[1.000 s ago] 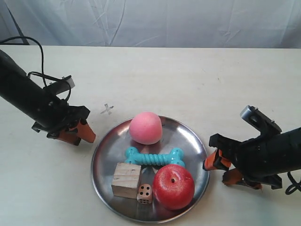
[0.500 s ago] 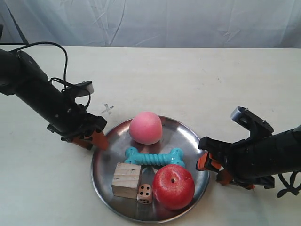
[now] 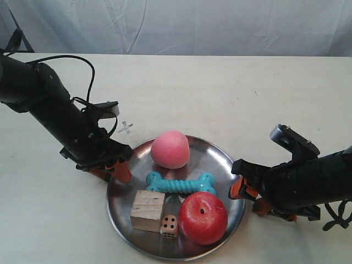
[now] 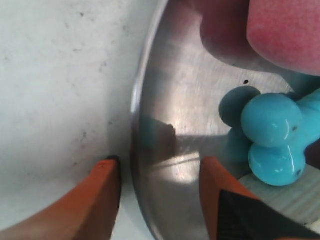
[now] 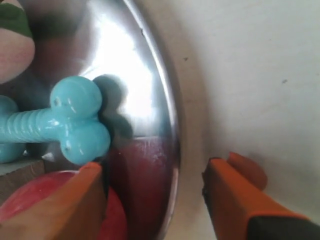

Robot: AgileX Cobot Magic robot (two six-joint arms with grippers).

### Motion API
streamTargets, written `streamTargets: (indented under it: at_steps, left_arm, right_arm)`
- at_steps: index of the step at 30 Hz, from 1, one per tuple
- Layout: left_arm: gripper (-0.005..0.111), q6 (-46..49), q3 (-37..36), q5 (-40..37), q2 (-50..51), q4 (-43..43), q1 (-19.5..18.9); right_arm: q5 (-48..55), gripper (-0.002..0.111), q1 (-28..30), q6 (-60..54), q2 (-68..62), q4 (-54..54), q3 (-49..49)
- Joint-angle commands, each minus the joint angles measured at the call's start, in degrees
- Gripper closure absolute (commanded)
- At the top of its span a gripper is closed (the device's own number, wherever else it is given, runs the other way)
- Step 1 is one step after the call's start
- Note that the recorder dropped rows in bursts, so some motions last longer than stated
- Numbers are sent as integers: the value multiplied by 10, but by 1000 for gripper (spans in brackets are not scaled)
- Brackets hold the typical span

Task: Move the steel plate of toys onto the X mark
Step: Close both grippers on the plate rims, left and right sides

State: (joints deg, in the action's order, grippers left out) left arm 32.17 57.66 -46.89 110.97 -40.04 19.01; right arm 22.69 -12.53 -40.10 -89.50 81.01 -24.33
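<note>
Steel plate (image 3: 219,163) now straddled by left gripper's (image 4: 161,162) spread jaws; right gripper's (image 5: 154,167) likewise spread.

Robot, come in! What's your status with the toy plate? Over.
Left pincer open, straddling the steel plate rim. Right pincer open, straddling the opposite rim. Plate not yet on the X mark; mark uncovered.

toys (image 3: 180,184) on steel plate (image 3: 218,159), x mark (image 3: 126,127) near
</note>
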Motion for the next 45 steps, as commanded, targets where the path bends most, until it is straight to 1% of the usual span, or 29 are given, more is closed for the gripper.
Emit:
streamTargets:
  at_steps: [1,5,12,14,16,18,21,24,25,28,29,33,39,45]
  left_arm:
    - [59,-9,0,5,-2,7,5]
    - [59,-8,0,5,-2,2,5]
    - [59,-8,0,5,-2,2,5]
    - [59,-8,0,5,-2,2,5]
    - [59,-8,0,5,-2,2,5]
    - [59,-5,0,5,-2,2,5]
    - [64,-1,0,5,-2,2,5]
    - [79,4,0,5,-2,2,5]
    - [87,13,0,5,-2,0,5]
    - [103,30,0,3,-2,-13,5]
    - [107,33,0,3,-2,-17,5]
    - [107,37,0,-4,-2,-34,5]
    - [107,36,0,-28,-2,-39,5]
    - [107,-10,23,-86,-2,26,5]
  right_arm:
    - [-4,52,-2,-4,-18,5,1]
    - [-5,52,-2,-17,-62,19,1]
    - [44,52,-2,-189,-138,184,1]
    - [57,53,-2,-215,-156,189,1]
    - [60,55,-2,-218,-168,189,1]
    - [58,62,-2,-220,-177,189,1]
    - [59,80,-2,-221,-191,189,1]
    - [61,102,-2,-221,-193,189,1]
    - [61,109,-2,-221,-193,189,1]
    - [74,108,-2,-223,-193,189,1]
    - [81,108,-2,-223,-193,189,1]
    - [112,108,-2,-222,-193,189,1]
    - [122,108,-2,-216,-193,189,1]
    - [129,109,-2,-216,-193,189,0]
